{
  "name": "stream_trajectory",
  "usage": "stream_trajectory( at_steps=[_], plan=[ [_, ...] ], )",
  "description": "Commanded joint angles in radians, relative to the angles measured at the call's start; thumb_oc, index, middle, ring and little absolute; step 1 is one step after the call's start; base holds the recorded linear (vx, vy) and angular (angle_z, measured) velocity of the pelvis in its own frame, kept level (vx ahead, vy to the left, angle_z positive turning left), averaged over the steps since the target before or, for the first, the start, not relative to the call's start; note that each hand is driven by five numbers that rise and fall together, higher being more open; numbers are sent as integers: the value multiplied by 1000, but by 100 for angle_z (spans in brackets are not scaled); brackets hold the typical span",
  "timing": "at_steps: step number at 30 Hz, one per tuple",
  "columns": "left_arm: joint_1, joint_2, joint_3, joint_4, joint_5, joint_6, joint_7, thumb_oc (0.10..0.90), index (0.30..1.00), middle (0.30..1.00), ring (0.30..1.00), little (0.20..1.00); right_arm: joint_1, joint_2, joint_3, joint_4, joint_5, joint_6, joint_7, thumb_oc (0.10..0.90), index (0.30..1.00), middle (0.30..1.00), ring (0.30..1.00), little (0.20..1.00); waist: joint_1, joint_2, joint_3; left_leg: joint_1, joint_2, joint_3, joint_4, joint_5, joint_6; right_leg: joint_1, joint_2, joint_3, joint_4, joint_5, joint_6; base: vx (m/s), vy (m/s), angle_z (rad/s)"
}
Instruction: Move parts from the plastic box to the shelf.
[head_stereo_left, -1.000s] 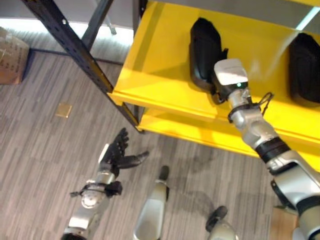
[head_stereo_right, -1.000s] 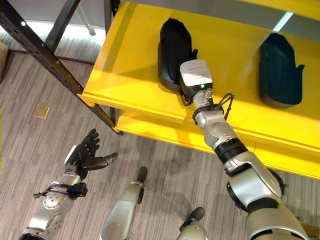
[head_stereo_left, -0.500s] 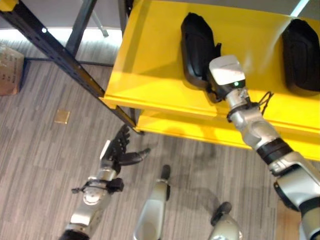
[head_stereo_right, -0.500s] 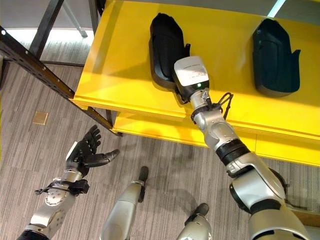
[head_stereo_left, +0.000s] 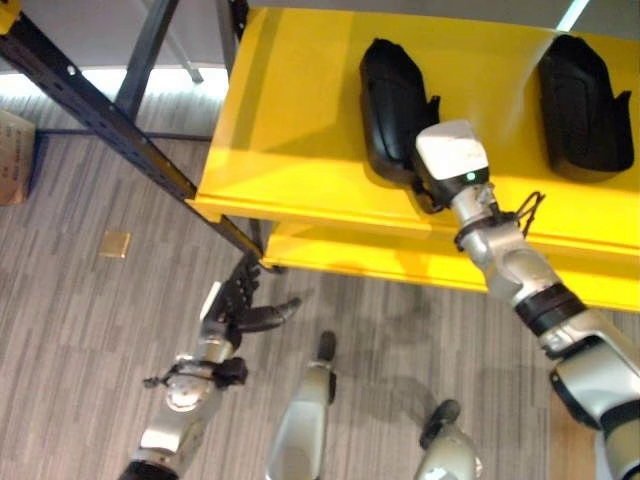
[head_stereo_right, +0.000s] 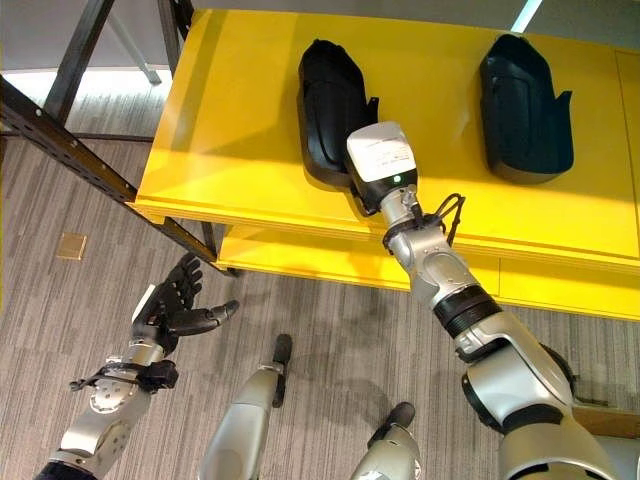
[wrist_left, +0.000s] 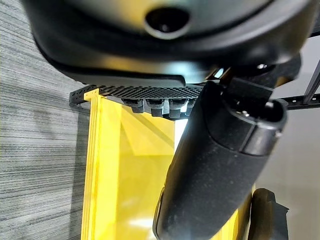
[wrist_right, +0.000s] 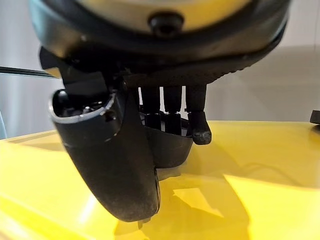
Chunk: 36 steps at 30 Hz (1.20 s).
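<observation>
My right hand (head_stereo_right: 372, 172) is stretched forward over the yellow shelf (head_stereo_right: 240, 130), and it grips the near end of a black part (head_stereo_right: 328, 108) just over the shelf top. In my right wrist view the fingers (wrist_right: 198, 122) go down over the edge of this part (wrist_right: 167, 145) and the thumb (wrist_right: 117, 165) reaches down beside it. The hand clamps the part.

A second black part (head_stereo_right: 524, 105) lies on the same shelf, well apart from my right hand, on the side away from my left arm. Both parts have their long sides pointing away from me. Under the shelf top there is a lower yellow board (head_stereo_right: 320, 262), below my right forearm.

My left hand (head_stereo_right: 170, 310) hangs low over the grey striped floor (head_stereo_right: 60, 330), close to the shelf. Its fingers are spread and relaxed, the thumb points toward the shelf side, and it holds nothing. A dark metal post (head_stereo_right: 90, 150) of the rack runs diagonally beyond this hand. A small tan square (head_stereo_right: 71, 246) lies on the floor, on the outer side of my left hand.
</observation>
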Motion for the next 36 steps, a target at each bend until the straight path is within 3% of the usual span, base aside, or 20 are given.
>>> stream_trajectory(
  at_steps=[1,36],
  plan=[
    [-5,6,21,-109,9,-100,6,900,1000,1000,1000,1000,-31,-99,-60,5,-40,41,-33,400,300,300,300,300,-1,4,-30,113,35,38,-27,-95,2,-120,1,50,118,42,-18,0,0,0],
    [5,12,36,-116,2,-107,9,900,1000,1000,1000,1000,-90,-116,-88,82,-19,78,-71,400,300,300,300,300,-11,-3,-20,109,30,45,-26,-96,11,-139,-3,65,127,68,-10,0,0,0]
  ],
)
